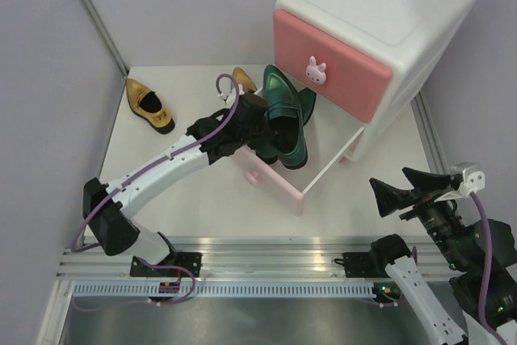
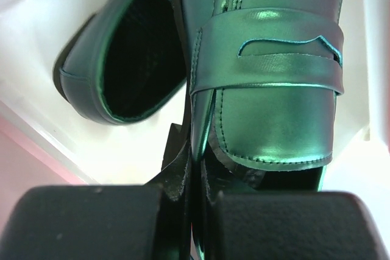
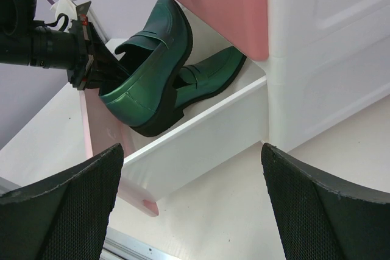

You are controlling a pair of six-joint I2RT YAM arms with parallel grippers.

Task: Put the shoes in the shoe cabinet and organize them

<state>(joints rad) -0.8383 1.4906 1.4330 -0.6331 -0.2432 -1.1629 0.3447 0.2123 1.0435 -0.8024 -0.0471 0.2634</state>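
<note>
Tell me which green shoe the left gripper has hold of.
The upper green shoe, tilted over the open drawer: the left gripper is shut on its rim. The other green shoe lies flat in the drawer beneath, not gripped.

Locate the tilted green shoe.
Tilted green shoe: top view centre, in the open lower drawer, over the other green shoe, rim pinched by left claw.

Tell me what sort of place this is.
Probably a robotics lab test cell, not a home: a bare white table is closed in by plain grey partition panels, and the left arm and right arm are bolted to an aluminium rail.
</note>
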